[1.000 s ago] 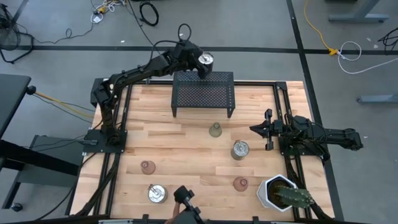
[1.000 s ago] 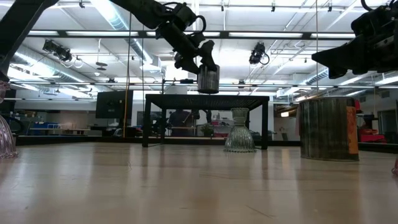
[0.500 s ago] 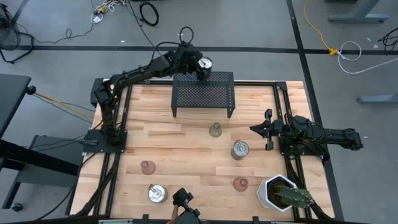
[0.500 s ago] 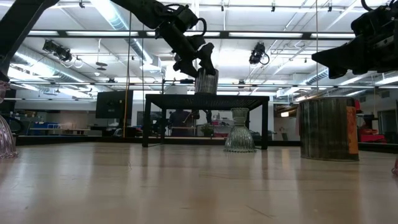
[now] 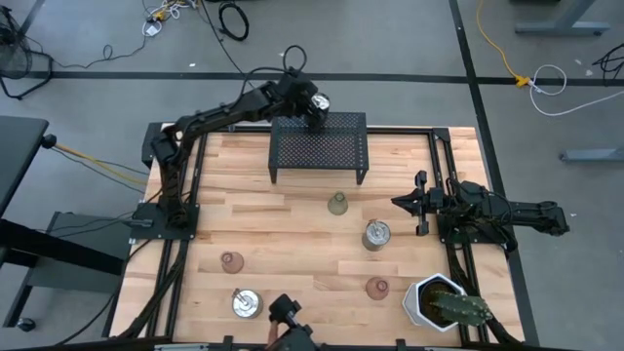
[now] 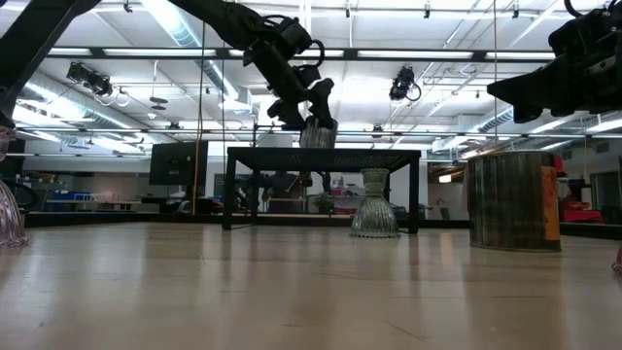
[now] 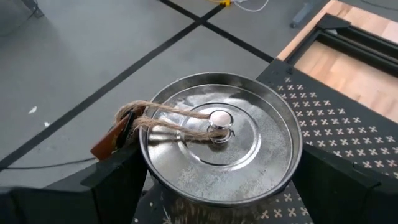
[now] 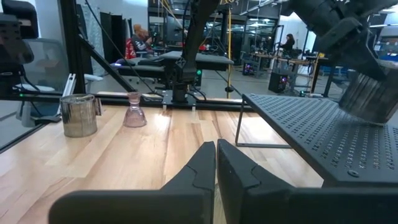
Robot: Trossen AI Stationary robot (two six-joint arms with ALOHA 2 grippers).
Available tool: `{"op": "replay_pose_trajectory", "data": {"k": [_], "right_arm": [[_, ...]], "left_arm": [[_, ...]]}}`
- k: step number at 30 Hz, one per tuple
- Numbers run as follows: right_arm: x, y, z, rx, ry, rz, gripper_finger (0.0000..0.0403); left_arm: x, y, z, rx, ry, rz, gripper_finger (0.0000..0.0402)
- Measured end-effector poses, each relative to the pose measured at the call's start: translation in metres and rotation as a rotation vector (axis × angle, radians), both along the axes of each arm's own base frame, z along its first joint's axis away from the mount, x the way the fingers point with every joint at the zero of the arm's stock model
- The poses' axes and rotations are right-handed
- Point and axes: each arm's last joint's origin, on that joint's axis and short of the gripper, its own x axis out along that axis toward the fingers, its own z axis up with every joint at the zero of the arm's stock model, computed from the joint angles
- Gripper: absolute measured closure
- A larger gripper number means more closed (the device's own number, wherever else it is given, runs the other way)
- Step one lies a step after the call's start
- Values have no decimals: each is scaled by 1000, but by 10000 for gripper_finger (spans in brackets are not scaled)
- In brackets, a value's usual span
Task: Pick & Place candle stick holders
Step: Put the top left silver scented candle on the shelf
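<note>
A silvery can-like candle stick holder (image 7: 221,146), with twine and a brown tag on its lid, is tilted at the far middle part of the black mesh rack (image 5: 322,146). My left gripper (image 5: 312,105) is shut on it. In the low view its bottom (image 6: 318,144) is level with the rack top; I cannot tell whether it rests there. On the table stand an olive-green glass cup (image 5: 337,204), two pink cups (image 5: 231,261) (image 5: 377,288) and two more silvery holders (image 5: 376,234) (image 5: 246,302). My right gripper (image 5: 402,203) waits shut at the table's right side. My left gripper pinches the silvery holder's round side wall (image 7: 152,186) between its two fingers (image 7: 118,180), one on each side below the lid's rim. The fingers slant down from the table's far left. The holder is tilted, its bottom at the rack's top.
A white hexagonal pot with a cactus (image 5: 444,302) stands at the near right corner. A dark device (image 5: 288,317) sits at the near edge. The rack's mesh top (image 8: 311,134) is bare apart from the held holder. Bare wood lies between the scattered holders.
My left gripper has gone down toward the rack, tipping a little more downward, still shut on the silvery holder. The holder, which hung clear above the rack, is now down at the rack's top, now tilted.
</note>
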Motion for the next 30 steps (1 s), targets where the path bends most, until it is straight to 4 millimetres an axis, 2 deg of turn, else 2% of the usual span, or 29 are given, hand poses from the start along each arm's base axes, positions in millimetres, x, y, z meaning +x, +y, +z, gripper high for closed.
{"op": "replay_pose_trajectory", "data": {"k": [30], "right_arm": [[0,0,0,0,-1,0,382]], "left_arm": [[5,0,2,35,-36,16,42]]}}
